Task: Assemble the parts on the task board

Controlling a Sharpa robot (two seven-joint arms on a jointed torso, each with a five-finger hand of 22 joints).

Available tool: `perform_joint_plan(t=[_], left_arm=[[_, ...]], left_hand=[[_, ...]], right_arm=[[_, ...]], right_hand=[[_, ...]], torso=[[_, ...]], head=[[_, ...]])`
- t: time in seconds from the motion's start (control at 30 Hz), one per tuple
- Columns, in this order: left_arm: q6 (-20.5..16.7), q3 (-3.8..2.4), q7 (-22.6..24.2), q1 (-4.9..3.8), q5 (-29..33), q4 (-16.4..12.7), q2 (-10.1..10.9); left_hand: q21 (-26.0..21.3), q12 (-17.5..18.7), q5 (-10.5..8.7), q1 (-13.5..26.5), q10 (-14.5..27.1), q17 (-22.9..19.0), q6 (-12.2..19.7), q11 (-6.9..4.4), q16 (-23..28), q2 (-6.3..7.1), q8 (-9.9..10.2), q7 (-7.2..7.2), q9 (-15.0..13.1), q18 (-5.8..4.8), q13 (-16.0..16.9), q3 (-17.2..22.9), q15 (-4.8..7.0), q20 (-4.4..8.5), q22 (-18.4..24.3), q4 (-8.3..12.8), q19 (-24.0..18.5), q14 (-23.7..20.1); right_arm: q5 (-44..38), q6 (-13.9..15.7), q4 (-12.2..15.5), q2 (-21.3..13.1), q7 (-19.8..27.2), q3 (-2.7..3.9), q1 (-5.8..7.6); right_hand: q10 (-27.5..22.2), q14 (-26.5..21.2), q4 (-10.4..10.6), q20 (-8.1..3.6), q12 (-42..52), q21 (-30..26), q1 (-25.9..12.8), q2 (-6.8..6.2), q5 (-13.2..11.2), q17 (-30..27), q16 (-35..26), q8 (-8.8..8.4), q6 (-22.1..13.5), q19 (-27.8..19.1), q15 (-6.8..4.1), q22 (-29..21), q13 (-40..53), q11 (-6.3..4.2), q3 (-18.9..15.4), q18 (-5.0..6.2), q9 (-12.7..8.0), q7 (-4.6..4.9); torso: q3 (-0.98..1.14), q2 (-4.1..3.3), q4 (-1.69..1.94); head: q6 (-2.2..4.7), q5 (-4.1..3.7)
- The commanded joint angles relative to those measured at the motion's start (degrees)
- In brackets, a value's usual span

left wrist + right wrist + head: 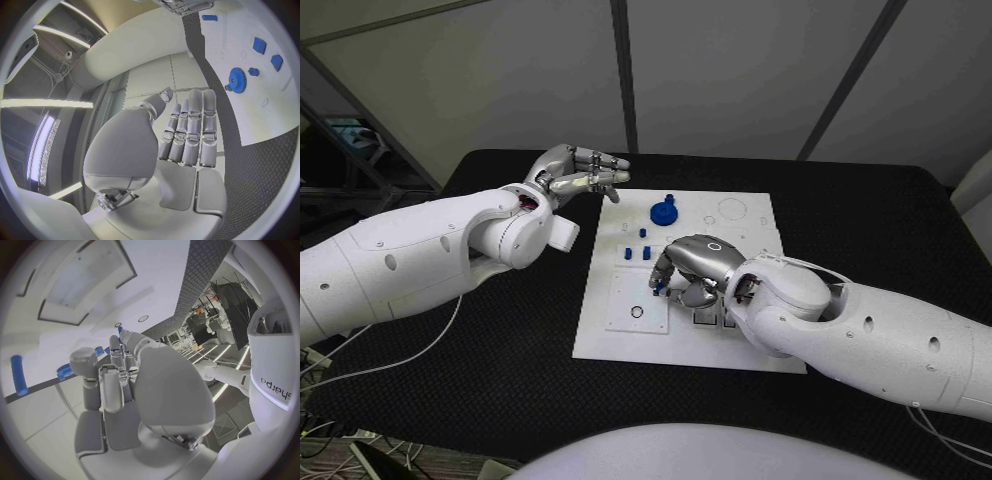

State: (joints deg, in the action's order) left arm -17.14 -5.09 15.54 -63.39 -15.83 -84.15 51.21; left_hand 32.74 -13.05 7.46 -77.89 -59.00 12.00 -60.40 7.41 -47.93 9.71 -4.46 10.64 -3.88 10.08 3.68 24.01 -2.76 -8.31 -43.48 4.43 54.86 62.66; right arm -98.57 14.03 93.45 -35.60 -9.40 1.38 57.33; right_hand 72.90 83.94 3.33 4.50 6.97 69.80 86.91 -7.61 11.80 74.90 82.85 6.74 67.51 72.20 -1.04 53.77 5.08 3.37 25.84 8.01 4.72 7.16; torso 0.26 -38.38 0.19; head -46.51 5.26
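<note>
Matte black table (877, 230) under flat white task board (733, 340); left hand (577, 172) loose-fingered, empty; right hand (692, 268) pinching slim blue peg (656, 287).

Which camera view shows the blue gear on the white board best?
The left wrist view shows the blue gear best: its toothed rim is plain. The head view shows it smaller, from above, on the white board. In the right wrist view I cannot identify it.

Two smooth white arms, each ending in a silver, jointed hand: left hand (577, 170), right hand (692, 262).
</note>
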Motion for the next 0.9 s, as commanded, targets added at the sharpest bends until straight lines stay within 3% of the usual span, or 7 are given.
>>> perform_joint_plan(t=[0.03, 0.9], left_arm=[[0.68, -0.05, 0.86, -0.09, 0.22, -0.02, -0.06], [1.14, -0.06, 0.61, -0.09, 0.22, 0.08, -0.16]], left_hand=[[-0.19, -0.28, -0.20, 0.05, 0.32, -0.05, -0.30, -0.06, 0.35, -0.54, 0.07, 0.27, 0.08, 0.27, -0.07, 0.04, 0.06, -0.10, 0.09, 0.33, 0.33, 0.29], [-0.26, -0.32, -0.21, 0.15, 0.43, -0.13, -0.28, -0.02, 0.48, -0.56, 0.09, 0.31, 0.09, 0.25, -0.06, 0.02, 0.02, -0.13, 0.11, 0.29, 0.27, 0.30]], right_arm=[[0.08, -1.39, -0.12, 0.17, 0.62, -0.04, 0.10], [-2.14, -1.39, -1.60, 1.79, -0.52, -0.16, 0.08]], right_hand=[[0.41, 3.75, -0.34, 0.09, -0.24, 0.14, -0.73, -0.03, 0.18, 2.81, 0.27, -0.09, 0.35, 0.16, -0.26, 0.00, 0.07, -0.14, 0.12, -1.08, 0.05, 0.23], [0.41, 3.79, -0.39, 0.11, -0.30, 0.13, -0.82, 0.02, 0.18, 3.01, 0.39, -0.13, 0.33, 0.11, -0.25, -0.03, 0.07, -0.13, 0.14, -1.06, 0.05, 0.23]], torso=[[-0.04, 0.02, 0.01], [-0.01, 0.03, -0.02]], head=[[-0.26, 0.14], [-0.46, 0.28]])
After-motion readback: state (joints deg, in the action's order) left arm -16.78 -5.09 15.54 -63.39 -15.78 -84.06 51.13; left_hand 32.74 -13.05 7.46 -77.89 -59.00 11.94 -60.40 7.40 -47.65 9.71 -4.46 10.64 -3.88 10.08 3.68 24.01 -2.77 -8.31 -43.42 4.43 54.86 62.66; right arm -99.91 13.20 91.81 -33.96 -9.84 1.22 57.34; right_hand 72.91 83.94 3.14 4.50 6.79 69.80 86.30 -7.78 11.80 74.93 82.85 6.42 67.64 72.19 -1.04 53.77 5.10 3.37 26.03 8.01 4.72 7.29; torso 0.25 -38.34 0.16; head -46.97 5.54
